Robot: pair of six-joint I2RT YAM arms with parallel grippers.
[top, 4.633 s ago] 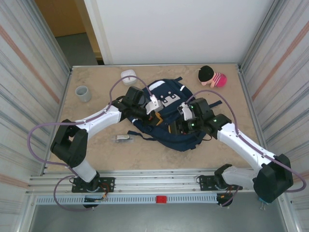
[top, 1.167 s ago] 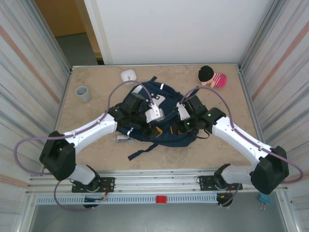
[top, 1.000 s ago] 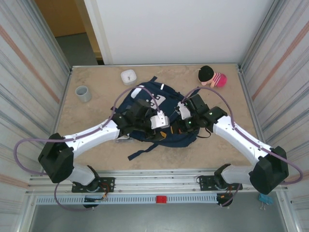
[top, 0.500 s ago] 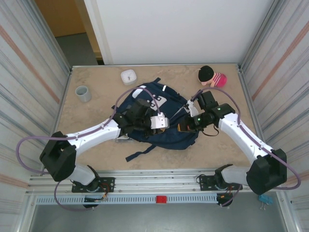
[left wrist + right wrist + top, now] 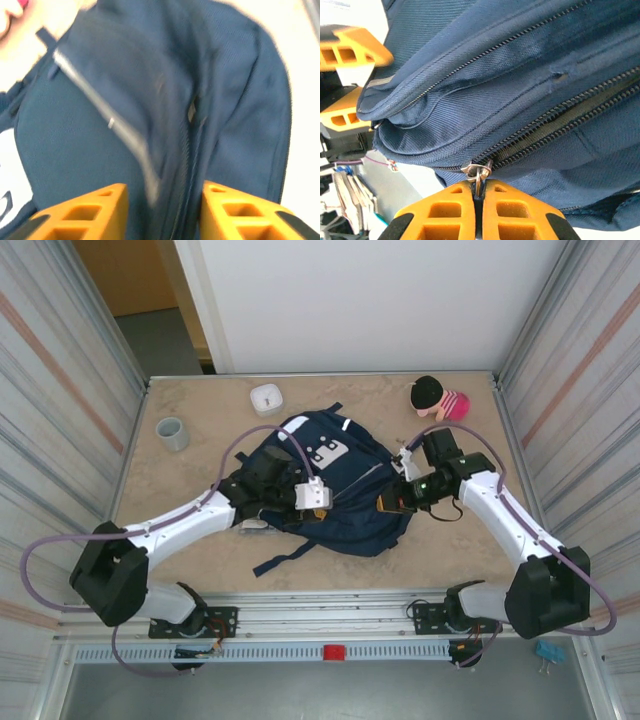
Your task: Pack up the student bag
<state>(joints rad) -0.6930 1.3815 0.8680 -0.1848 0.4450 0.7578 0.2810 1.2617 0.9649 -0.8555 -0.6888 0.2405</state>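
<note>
Right jaws pinch the zipper pull (image 5: 477, 172) of the student bag (image 5: 345, 490); left jaws parted, view blurred.

I see the beige table (image 5: 200, 560) carrying the student bag (image 5: 345, 495) mid-surface, a grey cup (image 5: 172, 433) far left, and a white box (image 5: 266, 399) and plush toy (image 5: 438, 398) along the back.

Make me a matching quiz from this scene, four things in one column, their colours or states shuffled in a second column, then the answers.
Things:
1. cup
2. bag
3. right hand
4. left hand

Colours or states:
A. shut on a zipper pull
B. navy, in the middle
C. grey, far left
D. open, over the bag

Pairs: 1-C, 2-B, 3-A, 4-D
</note>
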